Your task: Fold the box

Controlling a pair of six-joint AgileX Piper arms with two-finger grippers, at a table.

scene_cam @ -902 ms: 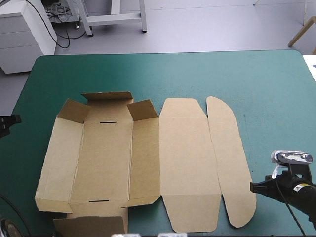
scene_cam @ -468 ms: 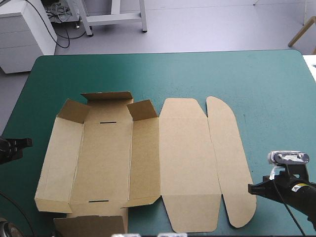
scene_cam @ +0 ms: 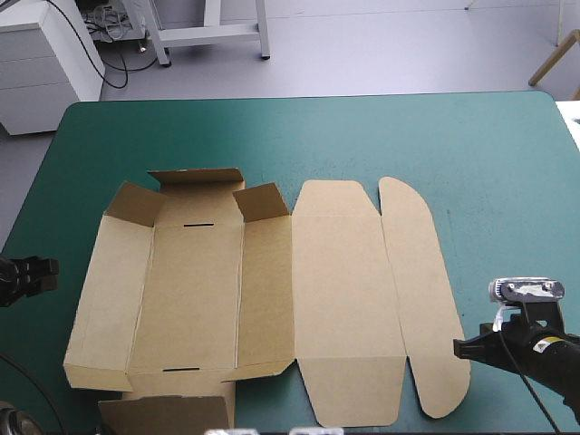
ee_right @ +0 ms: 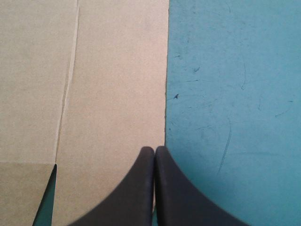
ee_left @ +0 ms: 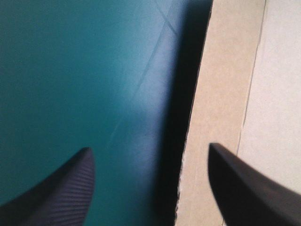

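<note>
The brown box (scene_cam: 272,290) lies unfolded on the teal-green cover, left of centre. Its left wall and the two far corner flaps are slightly raised, and the lid panel and rounded flap lie flat to the right. My left gripper (scene_cam: 45,269) sits just off the box's left edge. In the left wrist view this gripper (ee_left: 149,148) is open, and the box's raised edge (ee_left: 221,94) runs ahead between its fingers, with one finger (ee_left: 244,188) over the board. My right gripper (scene_cam: 460,347) is at the rounded flap's near right edge. There it (ee_right: 154,149) is shut, its tip above the edge of the board (ee_right: 103,84).
A further flap of brown board (scene_cam: 163,412) shows at the table's near edge, below the box's left part. Bare teal-green cover (scene_cam: 489,181) stretches along the far side and to the right of the box.
My left gripper came in from the table's left edge toward the box and its fingers have parted. My right gripper crept slightly toward the rounded flap. The box lies unchanged.
</note>
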